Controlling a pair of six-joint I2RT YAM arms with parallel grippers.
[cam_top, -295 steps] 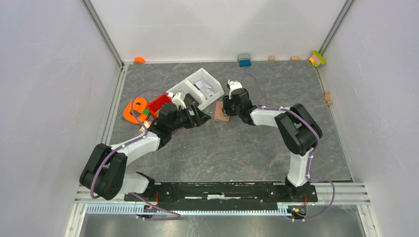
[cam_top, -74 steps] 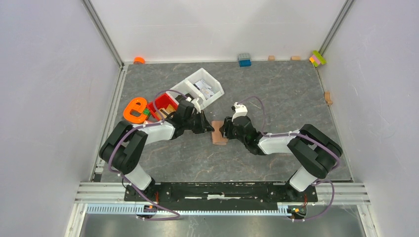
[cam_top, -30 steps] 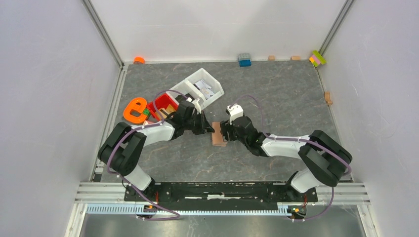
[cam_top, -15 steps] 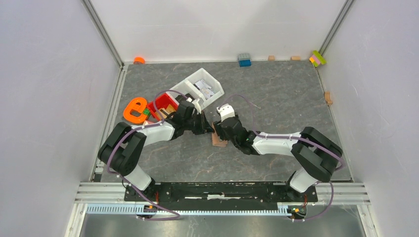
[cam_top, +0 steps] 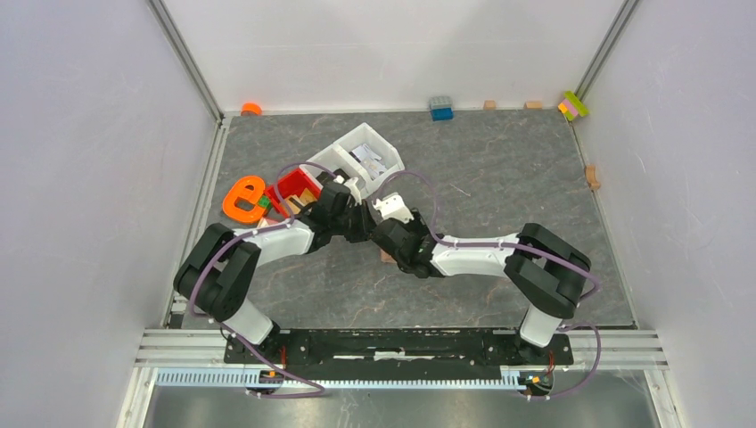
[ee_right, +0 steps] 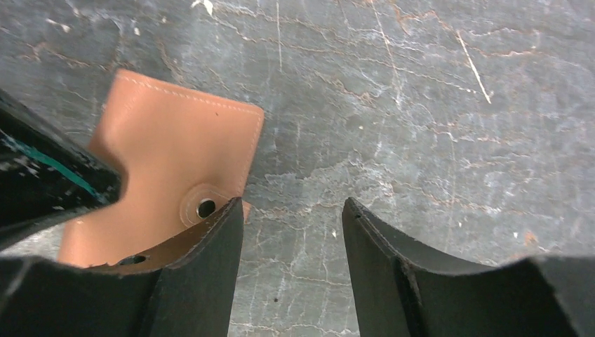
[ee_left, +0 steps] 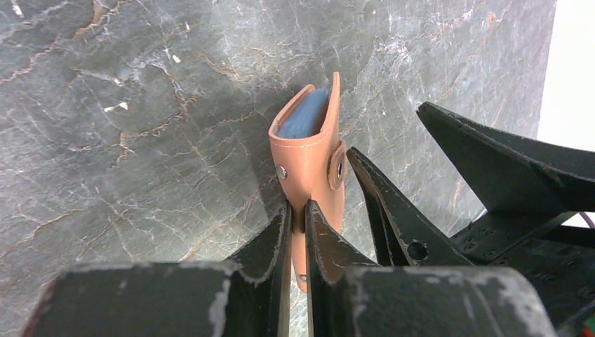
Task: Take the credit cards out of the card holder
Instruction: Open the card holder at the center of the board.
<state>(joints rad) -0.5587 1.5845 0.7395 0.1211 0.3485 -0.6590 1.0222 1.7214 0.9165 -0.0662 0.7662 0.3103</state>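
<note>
tan card holder [ee_left: 309,167], blue card [ee_left: 303,116] inside

The card holder [ee_left: 309,168] hides most of the blue card [ee_left: 303,116] inside it.

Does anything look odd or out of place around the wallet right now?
Only the card holder: its closing tab is unsnapped and its mouth gapes, showing a pale blue card inside. The left end effector pinches its edge; the right end effector is open beside the tab.
</note>
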